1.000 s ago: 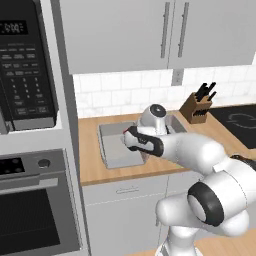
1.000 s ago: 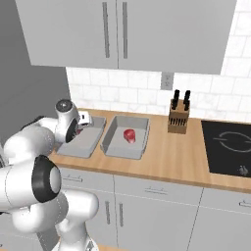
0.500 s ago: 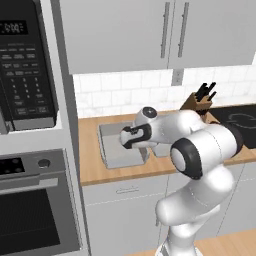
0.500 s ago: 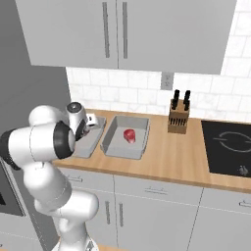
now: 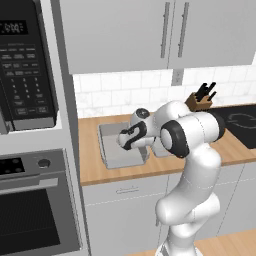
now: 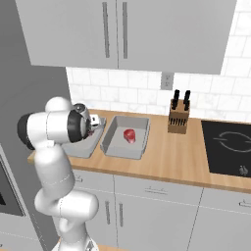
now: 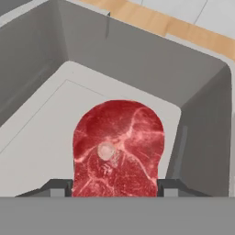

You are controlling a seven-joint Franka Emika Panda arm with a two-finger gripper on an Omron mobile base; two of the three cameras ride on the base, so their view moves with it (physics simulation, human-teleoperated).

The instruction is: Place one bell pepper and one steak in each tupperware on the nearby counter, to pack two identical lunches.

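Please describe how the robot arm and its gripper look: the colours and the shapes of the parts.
The arm is made of smooth, glossy white rounded segments, joined by dark grey to black rings at the joints. No loose cables or markings are visible on it. The gripper has two small dark grey finger tips with flat, blocky ends; the hand above them is white with black parts.

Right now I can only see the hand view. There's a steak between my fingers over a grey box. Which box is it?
Observer: The left tupperware. Your gripper hangs over it with the steak in its grip.
Operator: Is the other box empty?
Observer: No. The right tupperware holds a pinkish-red lump, probably the other steak.
Operator: What's past that box?
Observer: A knife block stands on the counter, to its right.
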